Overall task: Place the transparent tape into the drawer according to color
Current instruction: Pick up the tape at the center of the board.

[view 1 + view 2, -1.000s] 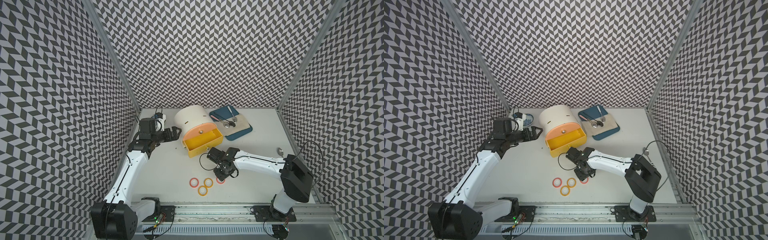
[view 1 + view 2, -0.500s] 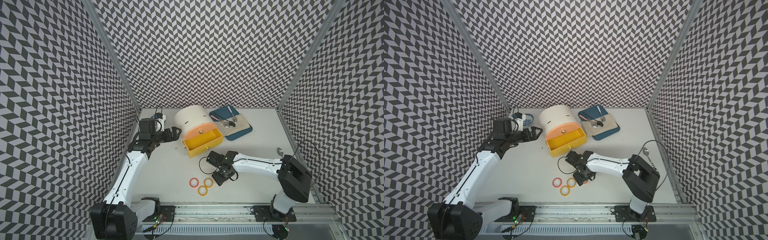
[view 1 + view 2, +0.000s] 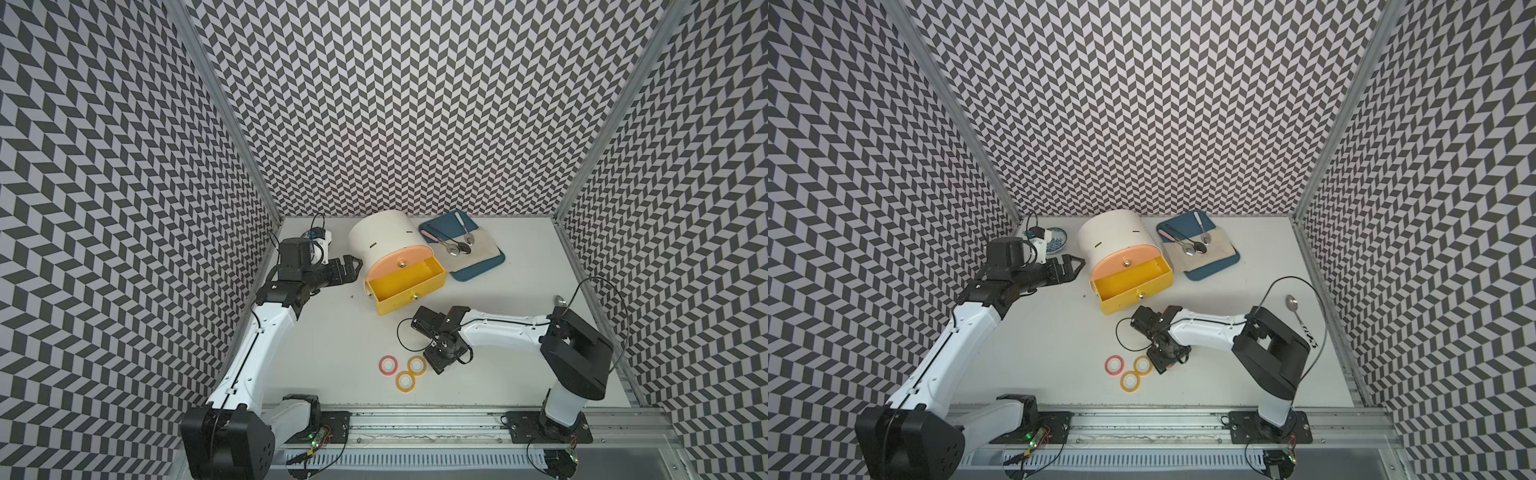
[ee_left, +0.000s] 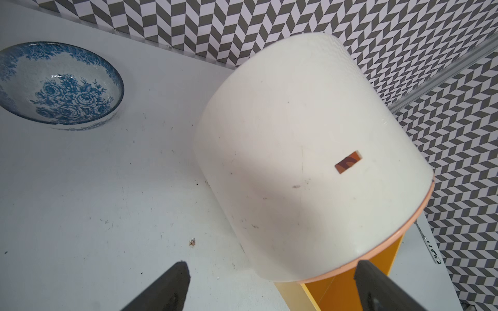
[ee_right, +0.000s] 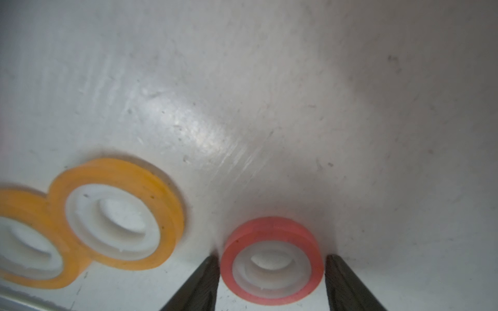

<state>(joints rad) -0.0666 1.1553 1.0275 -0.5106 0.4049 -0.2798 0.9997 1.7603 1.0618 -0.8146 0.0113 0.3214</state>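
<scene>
the left end effector (image 3: 350, 268) is hovering spread wide by the yellow drawer (image 3: 405, 282), which is standing open and looking empty. a pink tape ring (image 3: 388, 364) and two yellow rings (image 3: 417, 365) are lying loose on the worktop (image 3: 332, 332). the right end effector (image 5: 271, 258) is straddling a second pink ring (image 5: 272, 231), not yet pinching, so at least four are waiting.

2 yellow tapes (image 5: 118, 215) (image 5: 24, 242), 2 pink tapes (image 5: 272, 261) (image 3: 388, 364)

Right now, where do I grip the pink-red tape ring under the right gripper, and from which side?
I'd pinch the pink-red tape ring across its outer rim, coming straight down from above: it lies flat on the table. The fingers of the right gripper flank it, clear of the yellow rings.
</scene>
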